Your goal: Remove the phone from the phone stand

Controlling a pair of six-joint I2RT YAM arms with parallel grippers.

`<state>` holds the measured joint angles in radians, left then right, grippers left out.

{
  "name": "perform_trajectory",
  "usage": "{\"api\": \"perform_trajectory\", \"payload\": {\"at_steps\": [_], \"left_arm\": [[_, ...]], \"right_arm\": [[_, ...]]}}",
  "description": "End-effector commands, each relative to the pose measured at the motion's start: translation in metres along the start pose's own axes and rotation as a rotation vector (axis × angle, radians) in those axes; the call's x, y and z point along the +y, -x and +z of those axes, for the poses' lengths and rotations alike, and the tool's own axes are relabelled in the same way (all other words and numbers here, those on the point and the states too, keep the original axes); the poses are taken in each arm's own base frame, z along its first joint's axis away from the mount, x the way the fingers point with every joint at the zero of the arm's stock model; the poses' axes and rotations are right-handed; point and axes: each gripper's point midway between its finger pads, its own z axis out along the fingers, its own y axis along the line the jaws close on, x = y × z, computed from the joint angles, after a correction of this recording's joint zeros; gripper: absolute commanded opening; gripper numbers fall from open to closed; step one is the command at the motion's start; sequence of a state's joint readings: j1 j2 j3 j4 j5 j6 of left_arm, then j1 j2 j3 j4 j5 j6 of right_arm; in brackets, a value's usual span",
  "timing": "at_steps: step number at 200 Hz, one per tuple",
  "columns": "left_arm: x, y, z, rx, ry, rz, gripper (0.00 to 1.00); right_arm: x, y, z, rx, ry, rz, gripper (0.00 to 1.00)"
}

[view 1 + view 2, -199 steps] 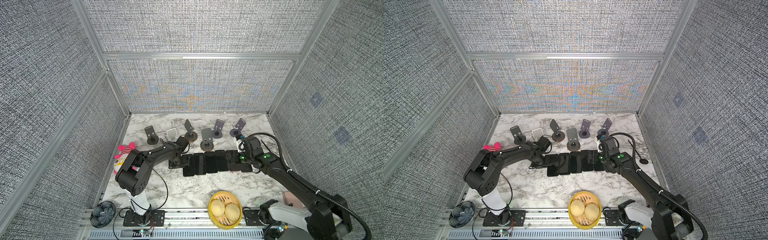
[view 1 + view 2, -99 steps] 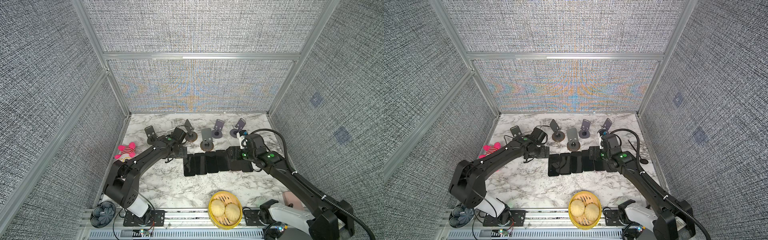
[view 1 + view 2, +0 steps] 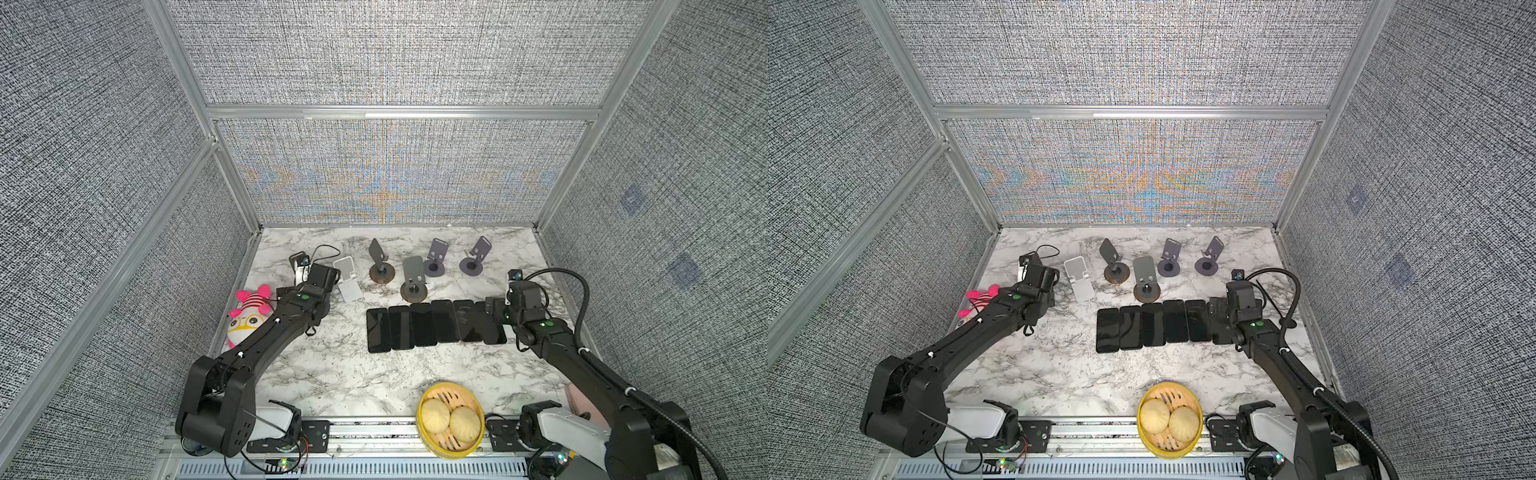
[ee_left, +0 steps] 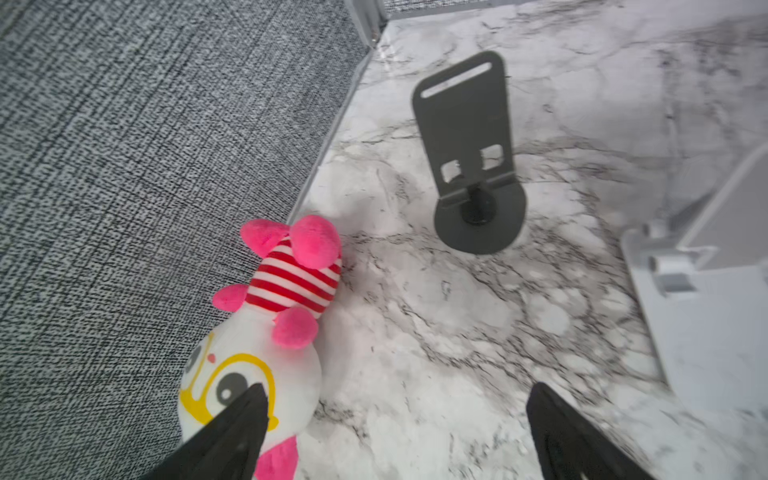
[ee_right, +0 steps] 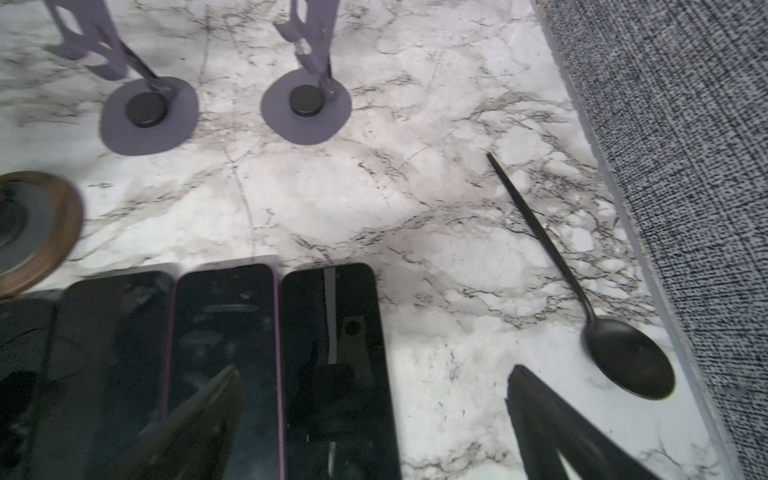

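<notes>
Backing away from the row of phones (image 3: 432, 324) with left gripper (image 4: 399, 390) and right gripper (image 5: 374, 370) spread wide, empty; stands (image 3: 434, 257) all bare, so probably finished.

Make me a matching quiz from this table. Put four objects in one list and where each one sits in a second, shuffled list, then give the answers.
Things:
1. plush toy
2. black spoon
3. steamer basket
4. phones

Places:
A. lying flat, side by side in a row
B. at the front edge of the table
C. against the left wall
D. close to the right wall

Pairs: 1-C, 2-D, 3-B, 4-A
</notes>
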<state>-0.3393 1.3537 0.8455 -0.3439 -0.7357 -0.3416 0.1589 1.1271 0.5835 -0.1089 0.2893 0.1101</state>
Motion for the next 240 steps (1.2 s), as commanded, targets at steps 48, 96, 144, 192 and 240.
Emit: {"api": "perform_trajectory", "payload": {"at_steps": [48, 96, 144, 192, 240], "left_arm": [[0.012, 0.033, 0.046, -0.196, 0.055, -0.049, 0.98], [-0.001, 0.03, 0.06, -0.304, 0.021, -0.018, 0.98], [-0.003, 0.018, 0.063, -0.345, -0.024, -0.051, 0.98], [0.01, 0.011, 0.054, -0.405, -0.061, -0.134, 0.98], [0.006, 0.007, 0.05, -0.432, -0.13, -0.135, 0.98]], "right_arm": [[-0.009, 0.028, 0.025, -0.201, -0.062, -0.022, 0.99], [-0.011, 0.023, 0.031, -0.282, -0.079, -0.02, 0.99], [-0.01, 0.031, 0.029, -0.372, -0.067, -0.018, 0.99], [0.002, 0.034, 0.037, -0.395, -0.008, -0.007, 0.99], [0.009, 0.024, 0.053, -0.4, 0.013, -0.012, 0.99]]}}
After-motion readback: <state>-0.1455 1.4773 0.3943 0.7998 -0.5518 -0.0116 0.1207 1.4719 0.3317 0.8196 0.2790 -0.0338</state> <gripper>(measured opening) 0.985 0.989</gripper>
